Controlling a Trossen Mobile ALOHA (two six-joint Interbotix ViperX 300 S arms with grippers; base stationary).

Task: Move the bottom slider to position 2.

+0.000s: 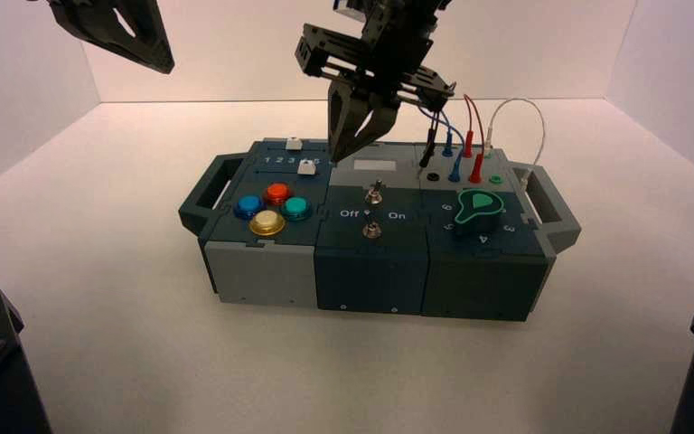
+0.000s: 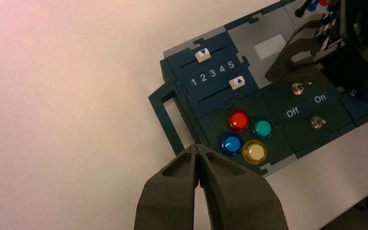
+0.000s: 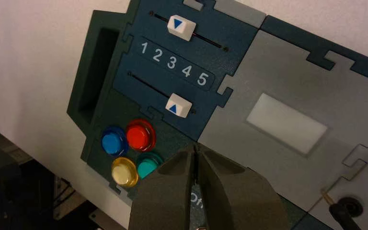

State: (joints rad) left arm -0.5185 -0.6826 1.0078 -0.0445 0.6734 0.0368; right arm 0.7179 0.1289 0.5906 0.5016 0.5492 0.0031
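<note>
The bottom slider [image 3: 178, 106] is a small white knob with a blue triangle, on the track nearest the coloured buttons; it also shows as the bottom slider [image 1: 306, 167] from above. It sits toward the 4–5 end of the printed row, far from position 2 [image 3: 157, 55]. My right gripper [image 3: 195, 149] is shut on nothing and hangs over the box just right of that slider, near the grey panel; from above, the right gripper [image 1: 346, 154] points down there. My left gripper [image 2: 197, 146] is shut and empty, and the left gripper [image 1: 163, 63] is parked high at the far left.
A second white slider [image 3: 181, 26] lies on the far track. Red [image 3: 140, 135], blue [image 3: 113, 141], yellow [image 3: 123, 171] and teal [image 3: 146, 165] buttons sit in front. Two toggle switches [image 1: 375, 192], a green dial [image 1: 479, 206] and plugged wires [image 1: 465, 136] lie to the right.
</note>
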